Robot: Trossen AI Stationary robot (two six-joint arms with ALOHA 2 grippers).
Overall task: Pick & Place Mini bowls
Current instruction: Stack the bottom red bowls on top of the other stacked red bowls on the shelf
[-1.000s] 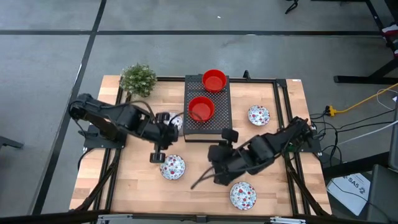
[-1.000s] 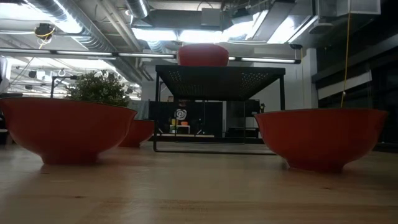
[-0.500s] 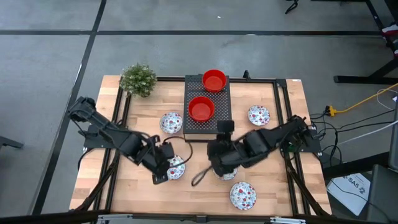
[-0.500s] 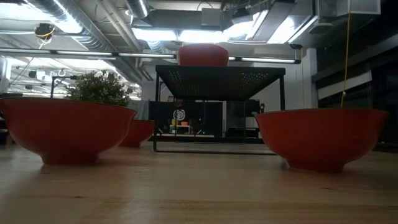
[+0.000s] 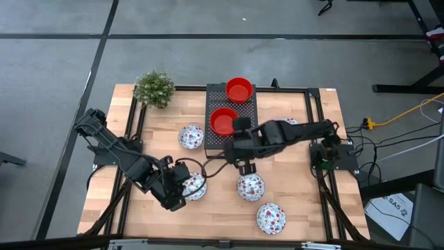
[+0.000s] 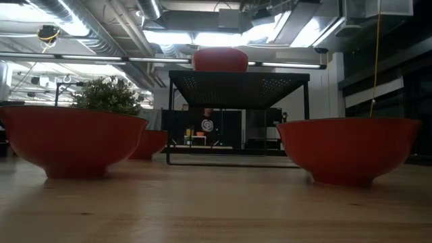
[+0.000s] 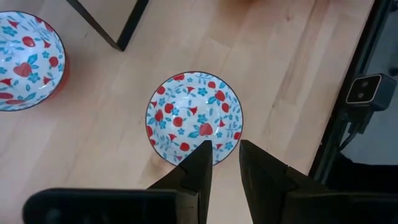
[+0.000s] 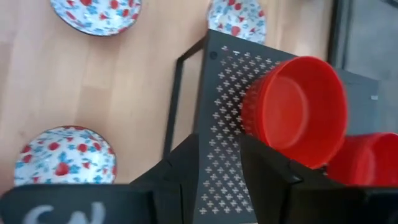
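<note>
Left jaws (image 7: 222, 163) sit slightly parted high above a floral bowl (image 7: 194, 117). From above, that bowl (image 5: 193, 186) is on the worktop (image 5: 305, 201) at the front left, half under the left arm.

Right jaws (image 8: 219, 163) are parted a bit too, holding nothing, hovering over the front edge of the black box (image 8: 217, 81) by the nearer red bowl (image 8: 298, 111). Overhead, the right jaws (image 5: 245, 165) hang at the box's (image 5: 246, 139) front edge.

Two red bowls (image 5: 224, 121) (image 5: 238, 89) sit on top of the box. Other floral bowls: one left of the box (image 5: 191, 136), one right of it mostly under the right arm (image 5: 290, 122), two in front (image 5: 250, 187) (image 5: 270, 218). Plant (image 5: 154, 89) is at the back left corner.

Low view shows more red bowls (image 6: 73, 140) (image 6: 347, 148) close to the camera.
</note>
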